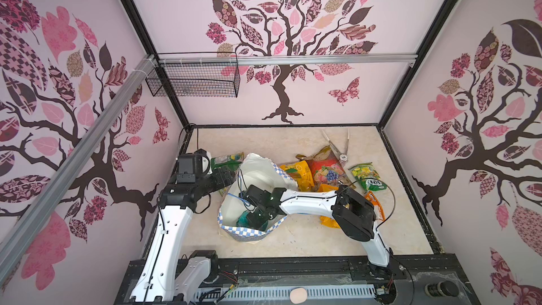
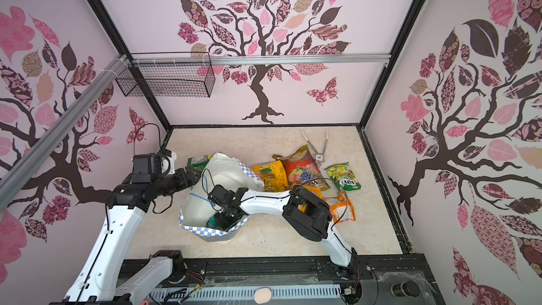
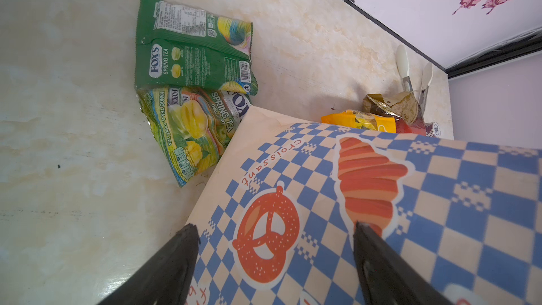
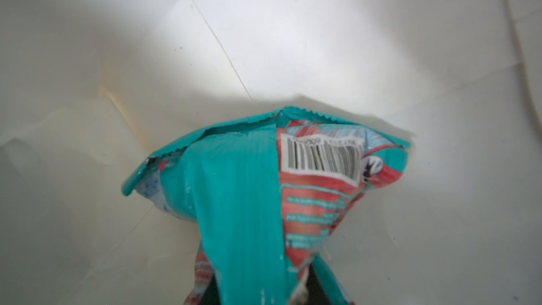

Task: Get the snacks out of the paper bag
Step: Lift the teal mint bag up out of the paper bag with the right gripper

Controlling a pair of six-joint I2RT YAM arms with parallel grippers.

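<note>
In both top views the paper bag [image 1: 258, 171] sits mid-table [image 1: 293, 244] with its mouth open toward the camera. The right gripper [image 1: 255, 220] reaches down inside it, onto a teal packet [image 1: 242, 222] at the bottom; the left gripper [image 1: 228, 178] is at the bag's outer side, on the far left. To the right of the bag, out on the table, lie a yellow packet [image 1: 299, 171], a red packet with fruit pictures [image 1: 327, 173], a green packet [image 1: 365, 178] and an orange packet [image 1: 374, 200], crowded together and partly under the right arm; metal tongs [image 1: 337, 145] lie just behind them.

In the left wrist view the left jaws stand wide apart with nothing between them. The black fingers [image 3: 167, 265] straddle the bag's blue-checkered face with its pretzel and croissant prints; whether they touch the paper I cannot tell. A dark green packet [image 3: 193, 54] and a lighter green packet [image 3: 187, 130] lie on the table just beside the bag, the lighter one tucked against its edge.

In the right wrist view white paper fills the surroundings; the teal packet, barcode up, bunches narrow into the right jaws, which are closed on it.
</note>
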